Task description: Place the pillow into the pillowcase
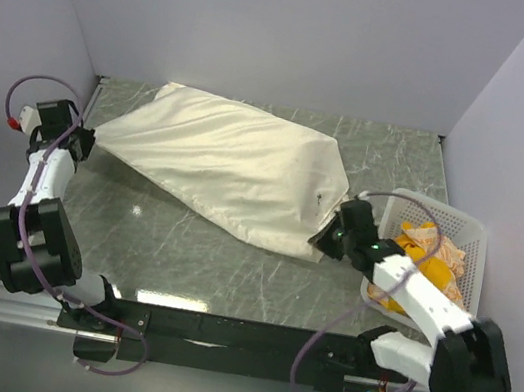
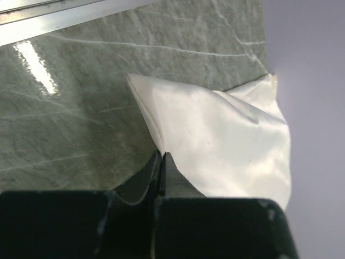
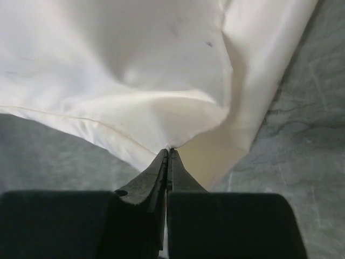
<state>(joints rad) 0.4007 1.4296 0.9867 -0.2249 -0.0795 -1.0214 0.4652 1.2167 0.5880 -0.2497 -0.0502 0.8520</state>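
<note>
Plainly, one pillowcase (image 1: 227, 165) lies slantwise across the desk (image 1: 191, 255), from ten o'clock down toward four o'clock in the top view. It looks thin rather than bulging, so the pillow is probably not inside; no separate pillow shows. The cloth is thin, light, limp and likely slippery, so seams and corners give the surest hold. The left tool (image 1: 81, 139) is clenched on its nine o'clock corner, and the right tool (image 1: 329, 233) is pinched tight on a fold at the four o'clock end. Two tools, one sack. One white basket (image 1: 460, 226) with orange contents sits at three o'clock.
</note>
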